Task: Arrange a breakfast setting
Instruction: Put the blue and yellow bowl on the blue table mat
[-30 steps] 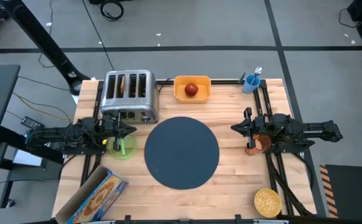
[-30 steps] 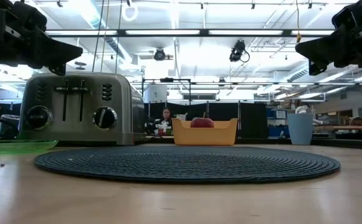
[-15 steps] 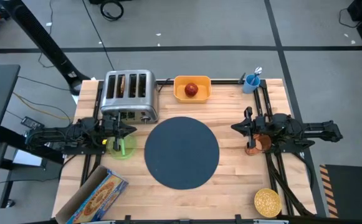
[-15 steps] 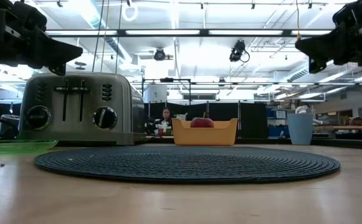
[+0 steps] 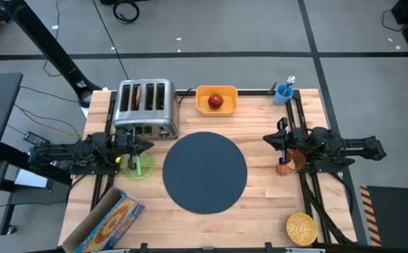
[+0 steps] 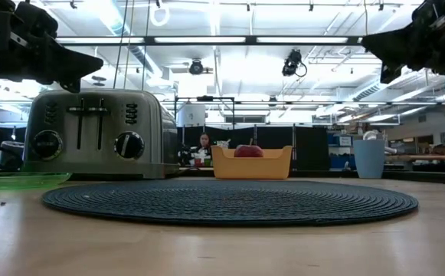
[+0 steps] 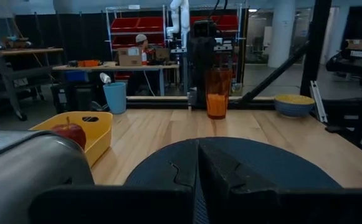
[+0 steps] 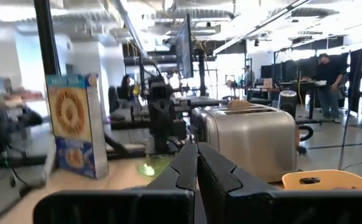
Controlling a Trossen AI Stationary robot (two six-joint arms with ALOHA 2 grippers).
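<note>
**A:** Where does the setting stand?

**B:** The large dark blue-grey round mat [image 5: 205, 171] lies bare in the middle of the pale wooden table [image 5: 260, 133]. The small green plate [image 5: 139, 167] sits off its left edge, near the front of the silver four-slot toaster [image 5: 145, 107], which has brown toast slices [image 5: 149, 95] standing in its slots.

**A:** And the fruit?

**B:** The red apple [image 5: 216, 101] rests inside the yellow rectangular tub [image 5: 216, 91] at the far edge, just beyond the mat. The small yellow bowl [image 5: 301, 228] is at the near right corner, well apart from the mat. The orange cup [image 5: 293, 162] stands upright to the mat's right, under the right arm.

**A:** The pincers?

**B:** The left gripper [image 5: 143, 147] hangs above the green plate, fingers clenched together and empty; its wrist view shows the two dark fingers [image 7: 221, 171] pressed flat against each other. The right gripper [image 5: 274, 139] is raised beside the orange cup, likewise pinched together on nothing, pointing toward the mat.

**A:** The spoon?

**B:** Its silvery head [image 5: 291, 80] sticks up from a small blue cup [image 5: 284, 92] at the far right corner

**A:** Anything else on the table?

**B:** A cereal box [image 5: 105, 223] standing upright at the near left corner
</note>
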